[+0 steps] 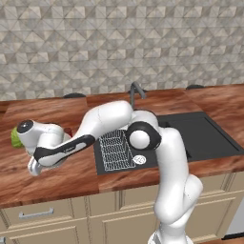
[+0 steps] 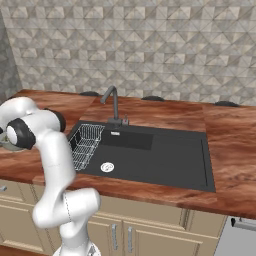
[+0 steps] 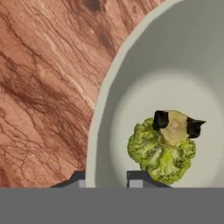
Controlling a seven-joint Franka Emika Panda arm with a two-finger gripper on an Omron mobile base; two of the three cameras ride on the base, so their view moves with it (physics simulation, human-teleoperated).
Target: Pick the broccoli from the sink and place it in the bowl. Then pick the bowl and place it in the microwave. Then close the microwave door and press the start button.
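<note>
- The pincer (image 3: 105, 178) shows in the hand view as two dark finger tips, one on each side of the rim of the bowl (image 3: 131, 52); whether they press on the rim I cannot tell.
- The broccoli (image 3: 162, 151) lies inside the bowl, just beyond the pincer and to its right in the hand view, floret toward the pincer and pale stalk end facing up.
- The bowl rests on the wooden counter (image 3: 48, 87), whose grain shows left of the pincer.
- In the left base view the arm reaches out left of the sink (image 1: 190, 133), the hand low over the counter.
- A green leafy thing (image 1: 15, 138) sits just behind the hand there.
- The wire rack (image 2: 85, 142) stands in the sink's left end, under the faucet (image 2: 114, 105).
</note>
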